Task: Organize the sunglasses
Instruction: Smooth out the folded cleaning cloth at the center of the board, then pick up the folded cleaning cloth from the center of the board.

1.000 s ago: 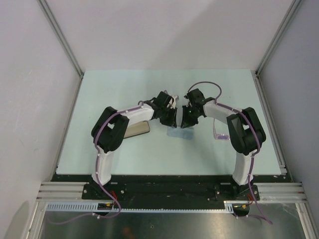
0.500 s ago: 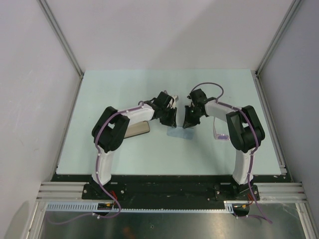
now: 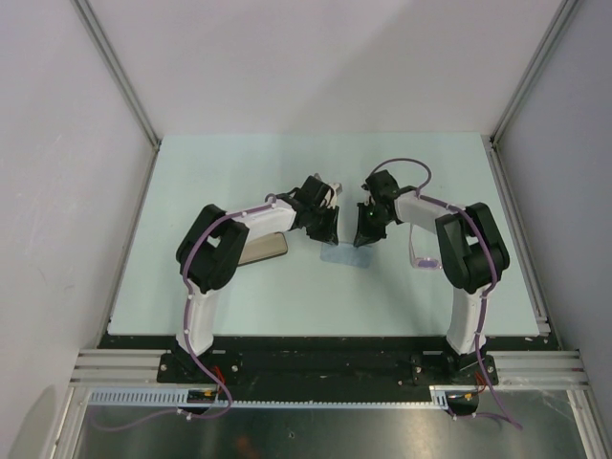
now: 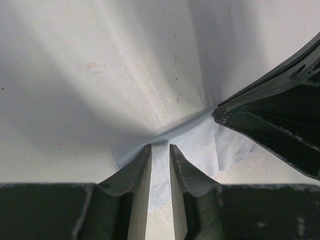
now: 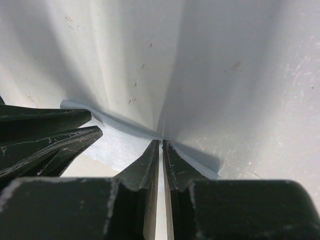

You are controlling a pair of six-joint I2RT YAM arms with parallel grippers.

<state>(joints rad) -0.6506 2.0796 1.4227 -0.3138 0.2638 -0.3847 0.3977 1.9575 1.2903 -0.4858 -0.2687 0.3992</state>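
Note:
The sunglasses [image 3: 421, 256], with a thin pink-purple frame, lie on the table to the right, partly hidden beside my right arm. Both grippers meet at mid-table over the pale blue cloth [image 3: 337, 251]. My left gripper [image 3: 325, 233] is closed on one part of the cloth [image 4: 200, 145], which shows between its narrow jaws [image 4: 160, 147]. My right gripper [image 3: 363, 234] is pinched shut on another part of the cloth [image 5: 120, 145], with shadows on the table running up from its tips [image 5: 160, 142]. The cloth lies nearly flat below the two grippers. Neither gripper touches the sunglasses.
The oblong case [image 3: 263, 249] lies on the table left of centre, under my left forearm. The pale green table [image 3: 239, 172] is walled by white panels at left, back and right. Each wrist view shows the other gripper's dark fingers close by [image 4: 270, 120] [image 5: 45, 132].
My right gripper has shifted slightly right and back, away from the left one. About as much of the cloth lies flat below the grippers as before. The left arm has barely moved.

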